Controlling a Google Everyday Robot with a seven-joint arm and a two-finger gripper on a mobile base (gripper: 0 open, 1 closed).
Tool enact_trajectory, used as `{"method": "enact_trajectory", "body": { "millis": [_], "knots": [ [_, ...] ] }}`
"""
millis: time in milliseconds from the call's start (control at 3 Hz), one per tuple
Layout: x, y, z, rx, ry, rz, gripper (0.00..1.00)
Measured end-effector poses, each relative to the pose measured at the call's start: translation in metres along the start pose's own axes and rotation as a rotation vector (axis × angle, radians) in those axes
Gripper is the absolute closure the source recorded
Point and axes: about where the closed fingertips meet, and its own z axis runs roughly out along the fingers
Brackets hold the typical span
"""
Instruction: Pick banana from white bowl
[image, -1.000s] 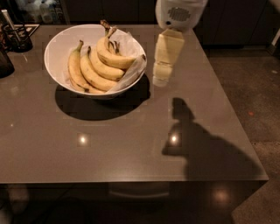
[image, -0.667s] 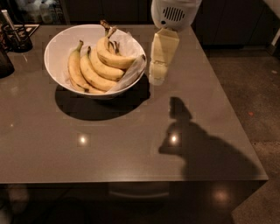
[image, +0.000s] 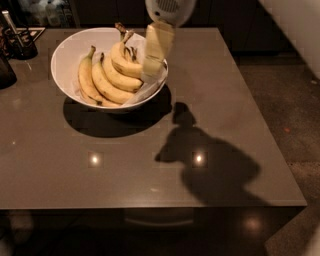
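Camera view, only one:

- hand (image: 153, 73) hangs from the top edge, white housing above and beige lower part pointing down. It sits over the right inner side of the white bowl (image: 64, 47).
- hand tip overlaps the right end of the banana (image: 124, 65). Can't tell if it's touching or just in front of it.
- hand state: can't tell, wide or narrow. Nothing visibly lifted.
- banana is in the bowl, the rightmost and uppermost of the bunch. Its long brownish stem points up toward the far rim.
- two slimmer bananas (image: 89, 82) lie just left of it, side by side against each other.
- paper lining (image: 150, 89) shows along the bowl's right side, under the fruit.
- bowl sits on the far-left part of the counter (image: 125, 185). The arm's shadow (image: 215, 170) falls on the right half.
- dark holder (image: 21, 44) at the far-left corner, apart from the bowl.
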Motion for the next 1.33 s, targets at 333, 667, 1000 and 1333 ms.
{"method": "enact_trajectory", "body": {
  "millis": [333, 667, 1000, 1333],
  "knots": [
    [-0.05, -0.02, 0.008, -0.001, -0.025, 0.02, 0.0],
    [-0.077, -0.035, 0.021, -0.018, -0.047, 0.058, 0.0],
    [-0.088, -0.038, 0.043, -0.065, -0.048, 0.096, 0.18],
    [-0.085, -0.031, 0.058, -0.121, -0.041, 0.133, 0.28]
  ]
}}
